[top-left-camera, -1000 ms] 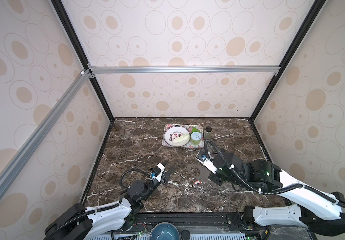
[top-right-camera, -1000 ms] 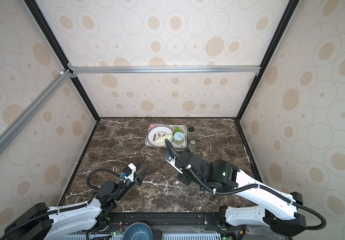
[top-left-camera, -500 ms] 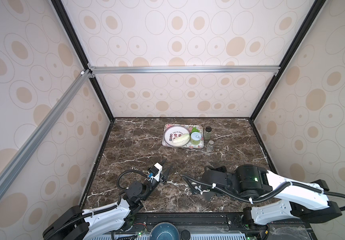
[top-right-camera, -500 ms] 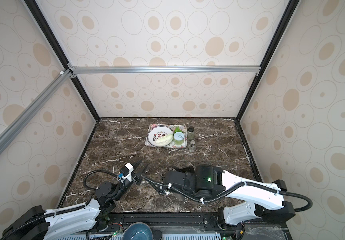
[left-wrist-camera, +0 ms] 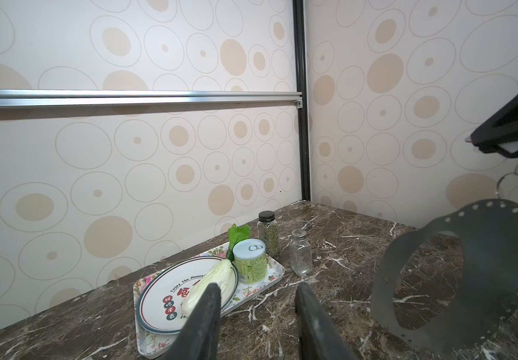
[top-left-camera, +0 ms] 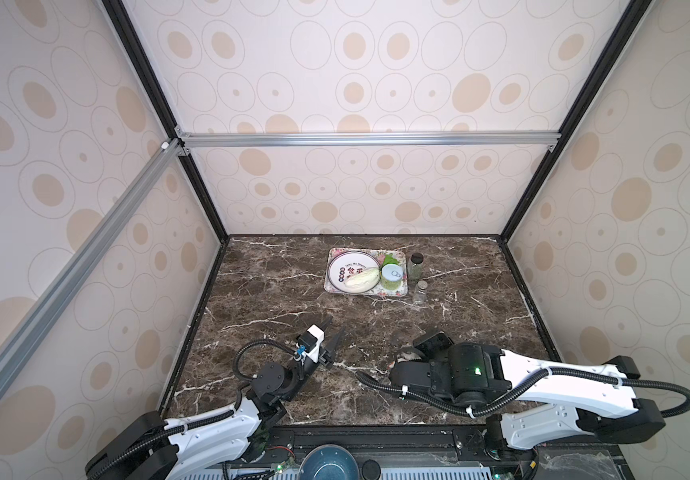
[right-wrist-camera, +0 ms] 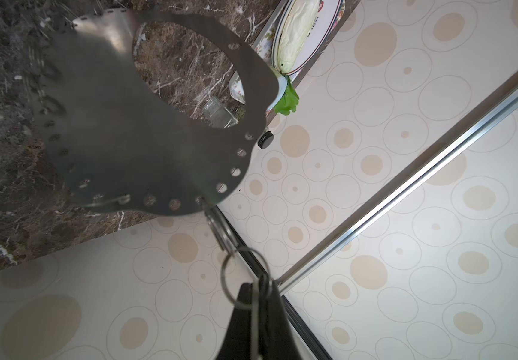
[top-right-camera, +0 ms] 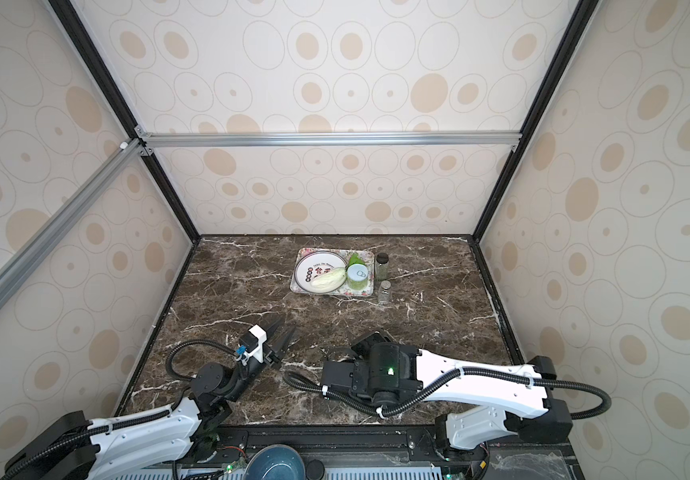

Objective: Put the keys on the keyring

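The keyring (right-wrist-camera: pixel 120 131), a flat grey oval plate with a big hole and small rim holes, hangs in the air from a chain of small rings (right-wrist-camera: pixel 240 274). My right gripper (right-wrist-camera: pixel 256 286) is shut on a thin metal key at the end of that chain. In the left wrist view the keyring (left-wrist-camera: pixel 488 249) dangles below the right gripper (left-wrist-camera: pixel 501 146), right of my open, empty left gripper (left-wrist-camera: pixel 257 288). In both top views the left gripper (top-left-camera: pixel 335 330) hovers well above the table; the right arm (top-left-camera: pixel 459 370) hides its own jaws. A red-tagged key is not clearly visible.
A flowered tray (top-left-camera: pixel 366 293) at the back holds a white plate (top-left-camera: pixel 341 270), a cabbage (top-left-camera: pixel 362 277) and a green can (top-left-camera: pixel 391 276). Two glass jars (top-left-camera: pixel 416 266) (top-left-camera: pixel 420 291) stand beside it. A blue bowl (top-left-camera: pixel 326 463) sits below the table's front edge.
The right arm has pulled back toward the front and rolled its wrist, turning and shifting the keyring, which was already in the air. The left arm has barely moved.
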